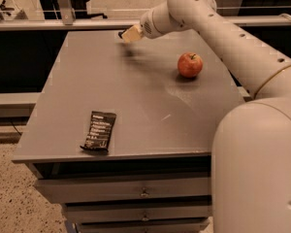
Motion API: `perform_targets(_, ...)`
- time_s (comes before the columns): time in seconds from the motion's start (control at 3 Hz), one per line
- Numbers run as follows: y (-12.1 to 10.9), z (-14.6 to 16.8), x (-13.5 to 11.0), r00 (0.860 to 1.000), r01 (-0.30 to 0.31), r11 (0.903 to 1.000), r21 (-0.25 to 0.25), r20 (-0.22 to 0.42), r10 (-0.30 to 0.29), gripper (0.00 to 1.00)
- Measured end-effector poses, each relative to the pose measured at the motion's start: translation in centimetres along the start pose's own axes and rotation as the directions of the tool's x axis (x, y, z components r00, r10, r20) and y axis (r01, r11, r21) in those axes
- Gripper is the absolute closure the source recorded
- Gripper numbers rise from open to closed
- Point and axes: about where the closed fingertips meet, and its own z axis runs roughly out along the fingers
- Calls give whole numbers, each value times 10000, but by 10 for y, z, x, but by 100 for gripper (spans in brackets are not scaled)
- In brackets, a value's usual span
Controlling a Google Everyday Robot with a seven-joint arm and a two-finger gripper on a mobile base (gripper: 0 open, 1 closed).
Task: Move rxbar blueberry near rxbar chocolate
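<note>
The rxbar chocolate (99,130), a flat black wrapper with rows of white text, lies near the front left edge of the grey table (150,106). My gripper (128,33) hangs over the far middle of the table, a little above the surface, with a blurred shadow beneath it. Its pale fingers (134,33) are closed on a small dark thing that sticks out at the tip, the rxbar blueberry (121,33). Most of that bar is hidden by the fingers. The gripper is far behind the rxbar chocolate.
A red apple (190,64) stands on the right part of the table, near my arm. My large white arm fills the right front of the view. Drawers (144,193) sit under the table top. A rail runs behind the table.
</note>
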Motion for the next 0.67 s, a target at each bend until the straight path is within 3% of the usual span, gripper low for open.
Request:
perform_targets(0.33,19,-42,-16,9972,718,9951,-686,249,-702,100)
perform_targets(0.67,47,-79,-4,9950,998,9804,-1697,122,-991,100)
